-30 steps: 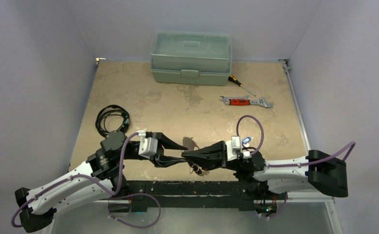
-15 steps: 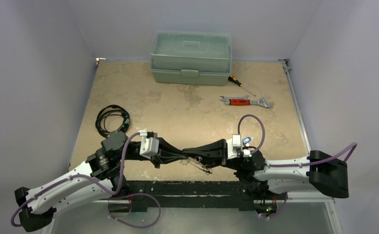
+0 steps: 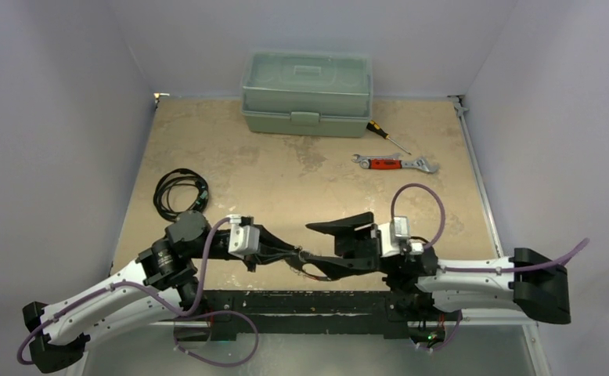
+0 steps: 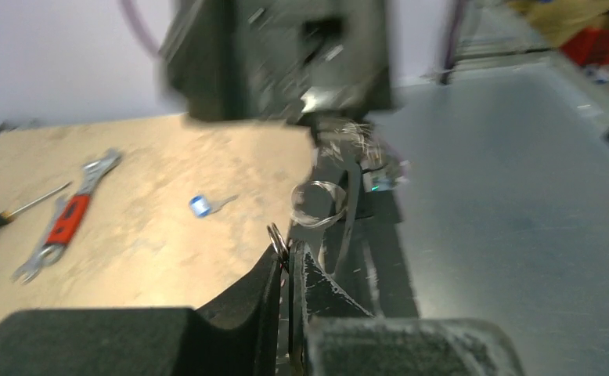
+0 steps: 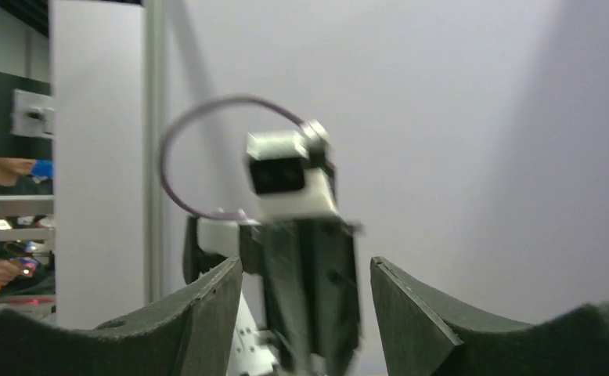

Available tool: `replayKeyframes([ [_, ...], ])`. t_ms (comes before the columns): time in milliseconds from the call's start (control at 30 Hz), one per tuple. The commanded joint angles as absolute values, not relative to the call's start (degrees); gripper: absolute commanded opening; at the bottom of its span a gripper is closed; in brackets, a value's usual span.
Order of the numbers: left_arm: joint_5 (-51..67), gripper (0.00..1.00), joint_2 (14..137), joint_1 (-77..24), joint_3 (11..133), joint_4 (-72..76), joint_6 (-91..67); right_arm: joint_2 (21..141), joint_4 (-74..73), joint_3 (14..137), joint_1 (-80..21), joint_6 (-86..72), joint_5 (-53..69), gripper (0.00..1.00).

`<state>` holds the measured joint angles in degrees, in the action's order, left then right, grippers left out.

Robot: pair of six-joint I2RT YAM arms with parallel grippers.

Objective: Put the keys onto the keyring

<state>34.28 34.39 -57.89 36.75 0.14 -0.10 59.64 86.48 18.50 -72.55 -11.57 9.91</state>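
Left wrist view: left claw [image 4: 288, 252] pinches the keyring [image 4: 311, 211], well right of the wrench [image 4: 57, 229]. Right claw [image 5: 305, 266] gapes wide, empty. Blue-tagged key [image 4: 201, 205] lies between wrench and keyring; fetching it likely comes next.

Pale lilac walls [image 3: 66, 117] enclose a tan tabletop [image 3: 286, 180].

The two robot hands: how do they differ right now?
The left hand is shut; the right hand is open wide. The left hand pinches the keyring at its tips; the right hand holds nothing. Both have black fingers and point at each other.
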Motion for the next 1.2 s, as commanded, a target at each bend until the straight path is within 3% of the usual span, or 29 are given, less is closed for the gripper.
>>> replayKeyframes([
  [0, 25.4, 0.00, 34.3, -56.6, 37.0, -2.1, 4.4, 51.9, 96.3, 20.6, -74.2, -10.5, 12.1, 0.68],
  [300, 22.7, 0.00, 32.7, -56.6, 36.6, -4.5, 10.2, 30.4, 43.4, 24.3, -74.2, 6.5, 8.1, 0.77],
  [567, 26.2, 0.00, 36.5, -56.7, 37.6, -8.4, 16.2, 34.5, 5.8, 37.0, -74.2, 18.0, 7.1, 0.80],
  [833, 27.5, 0.00, 36.3, -56.7, 36.3, -8.5, 17.3, 44.8, -4.5, 44.7, -74.2, 24.0, 8.4, 0.75],
  [1167, 29.1, 0.00, 36.1, -56.8, 35.7, -8.4, 17.1, 50.1, -4.7, 45.5, -74.1, 25.0, 8.3, 0.47],
])
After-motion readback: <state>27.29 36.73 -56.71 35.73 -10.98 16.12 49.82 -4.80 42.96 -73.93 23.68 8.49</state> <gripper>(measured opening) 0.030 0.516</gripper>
